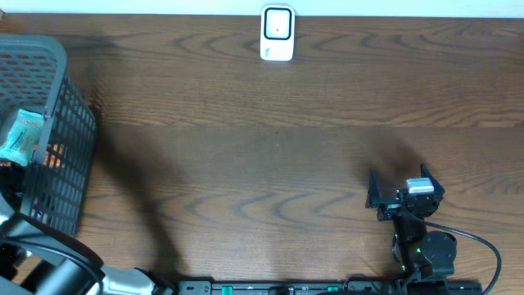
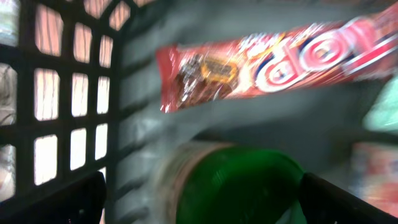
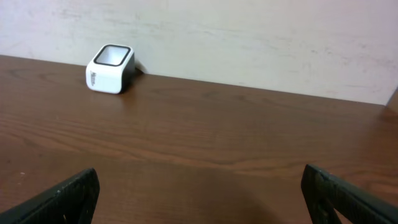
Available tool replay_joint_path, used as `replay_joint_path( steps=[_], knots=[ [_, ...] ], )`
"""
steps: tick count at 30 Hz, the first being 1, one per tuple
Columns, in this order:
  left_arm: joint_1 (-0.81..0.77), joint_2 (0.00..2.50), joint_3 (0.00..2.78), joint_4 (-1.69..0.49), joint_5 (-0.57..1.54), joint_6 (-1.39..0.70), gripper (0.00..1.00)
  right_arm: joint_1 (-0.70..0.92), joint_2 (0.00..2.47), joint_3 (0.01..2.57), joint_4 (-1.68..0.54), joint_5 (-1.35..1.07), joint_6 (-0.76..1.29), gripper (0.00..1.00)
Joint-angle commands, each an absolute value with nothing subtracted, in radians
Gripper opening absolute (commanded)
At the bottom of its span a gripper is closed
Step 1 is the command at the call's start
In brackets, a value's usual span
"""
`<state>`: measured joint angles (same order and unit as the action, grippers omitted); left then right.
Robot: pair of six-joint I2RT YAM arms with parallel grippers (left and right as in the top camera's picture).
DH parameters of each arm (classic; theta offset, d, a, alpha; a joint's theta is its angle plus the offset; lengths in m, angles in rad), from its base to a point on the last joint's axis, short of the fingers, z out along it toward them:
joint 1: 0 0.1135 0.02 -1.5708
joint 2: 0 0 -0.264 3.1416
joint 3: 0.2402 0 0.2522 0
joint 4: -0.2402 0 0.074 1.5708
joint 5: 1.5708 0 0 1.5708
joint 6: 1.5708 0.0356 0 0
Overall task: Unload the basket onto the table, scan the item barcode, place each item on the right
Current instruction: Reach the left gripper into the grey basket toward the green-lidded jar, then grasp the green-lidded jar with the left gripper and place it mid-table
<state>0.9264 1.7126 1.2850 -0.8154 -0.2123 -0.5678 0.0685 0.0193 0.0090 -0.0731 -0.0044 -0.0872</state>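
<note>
snack wrapper (image 2: 273,59), red w/ white lettering, lies inside the dark plastic basket (image 1: 74,123) at the table's far-left edge. it runs slanted across the left wrist view, too blurred to read any barcode. under it is a round green lid (image 2: 242,186) on some container, also blurred. a teal packet (image 1: 20,135) shows at the basket's top in the overhead. left gripper (image 2: 200,186) is down in the basket, fingers spread wide at both lower corners of its view, nothing pinched btwn them. the green lid sits just beyond the gap. right gripper (image 3: 200,180) is likewise spread wide and empty, over bare wood at the table's front-right, well apart from the basket. barcode scanner (image 1: 277,33), a small white box w/ dark window, stands at the back edge, centre, just by the wall. table (image 1: 270,139) is dark brown wood grain, matte, w/ soft shadows by the basket and near the right arm. wall (image 3: 249,43) behind is off-white, lightly scuffed.
</note>
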Motion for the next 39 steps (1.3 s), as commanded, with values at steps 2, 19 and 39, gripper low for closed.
replay_joint_path(
  steps=[2, 19, 39],
  knots=[
    [0.931, 1.745, 1.267, -0.829, -0.221, -0.544, 0.98, 0.059, 0.018, 0.006, -0.075, -0.006, -0.076, 0.99],
    [0.931, 1.556, 1.267, -0.896, -0.210, -0.544, 0.98, 0.059, 0.018, 0.006, -0.075, -0.006, -0.076, 0.99],
    [0.931, 1.708, 1.197, -0.998, -0.168, -0.595, 0.98, 0.059, 0.018, 0.006, -0.075, -0.006, -0.076, 0.99]
  ],
)
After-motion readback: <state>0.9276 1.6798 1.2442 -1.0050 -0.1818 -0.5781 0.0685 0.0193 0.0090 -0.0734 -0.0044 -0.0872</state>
